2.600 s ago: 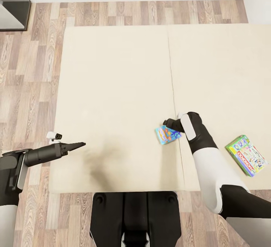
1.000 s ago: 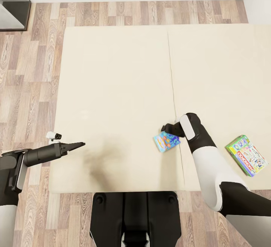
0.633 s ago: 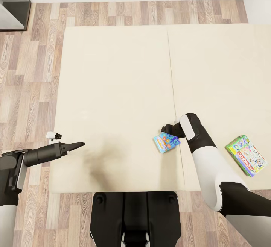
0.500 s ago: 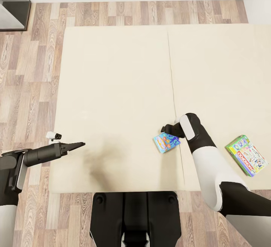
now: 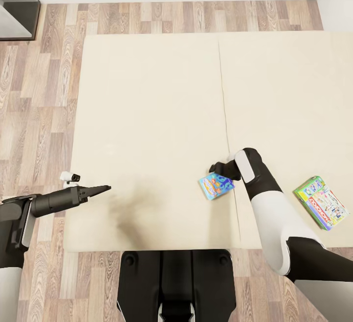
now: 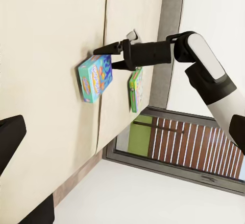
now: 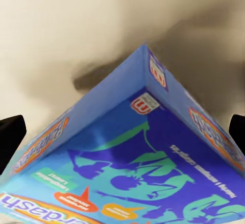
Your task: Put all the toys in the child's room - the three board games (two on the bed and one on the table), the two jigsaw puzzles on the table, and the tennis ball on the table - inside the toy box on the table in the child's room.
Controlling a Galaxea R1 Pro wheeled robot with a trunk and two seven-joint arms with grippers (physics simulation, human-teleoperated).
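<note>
A blue board game (image 5: 216,185) lies flat on the beige bed (image 5: 147,116), near its front edge, beside the mattress seam. The right gripper (image 5: 219,168) hovers at the box's far edge, fingers spread, grasping nothing. The box looks light, stiff and smooth; pinching its thin edges seems best. The left gripper (image 5: 100,190) points across the bed's left side; I cannot tell its finger state.

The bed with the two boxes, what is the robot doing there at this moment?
The right gripper is over the flat blue printed game box on the beige mattress of the bed; whether it touches or grips the box cannot be told. The green-edged game box lies apart, further right. The left gripper hangs near the bed's edge, holding nothing.
</note>
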